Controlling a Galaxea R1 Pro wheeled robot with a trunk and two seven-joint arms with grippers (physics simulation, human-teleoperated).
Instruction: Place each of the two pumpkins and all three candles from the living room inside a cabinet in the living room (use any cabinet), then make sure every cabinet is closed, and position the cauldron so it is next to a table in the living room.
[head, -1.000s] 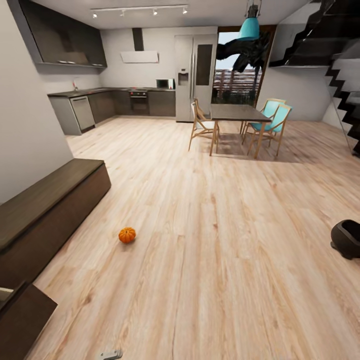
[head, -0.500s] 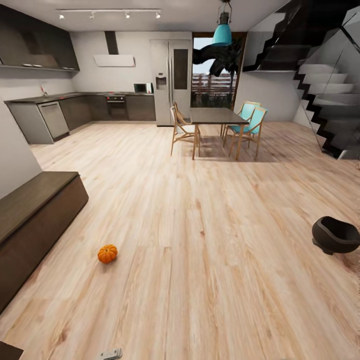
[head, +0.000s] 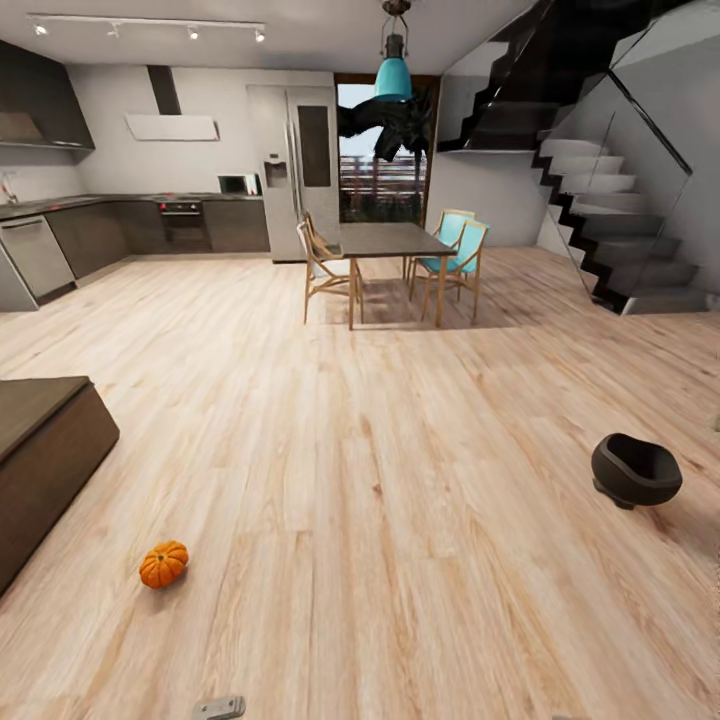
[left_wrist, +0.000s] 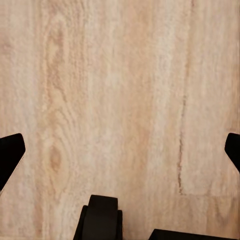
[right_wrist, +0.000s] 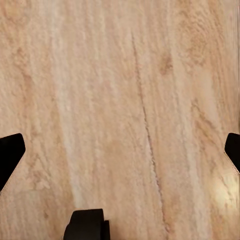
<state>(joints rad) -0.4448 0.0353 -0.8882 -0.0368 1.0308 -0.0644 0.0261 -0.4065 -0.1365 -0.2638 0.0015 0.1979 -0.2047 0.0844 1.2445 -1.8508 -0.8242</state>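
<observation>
A small orange ribbed pumpkin (head: 163, 564), squat and round with a short stem on top, sits on the light wood plank floor (head: 400, 520) at about eight o'clock in the head view, just out from the corner of the long, low dark-brown wooden cabinet (head: 45, 455), which lies at nine o'clock with no drawer front standing out. A black, rounded cauldron (head: 635, 469) with an open mouth and small feet stands on the floor at about four o'clock, well apart from the pumpkin. A dark rectangular dining table (head: 388, 240) with wooden and teal chairs is far off at twelve o'clock.

In the wrist views the left gripper (left_wrist: 120, 150) and the right gripper (right_wrist: 120, 150) hang over bare planks, fingers spread wide at the frame edges, grasping nothing.
</observation>
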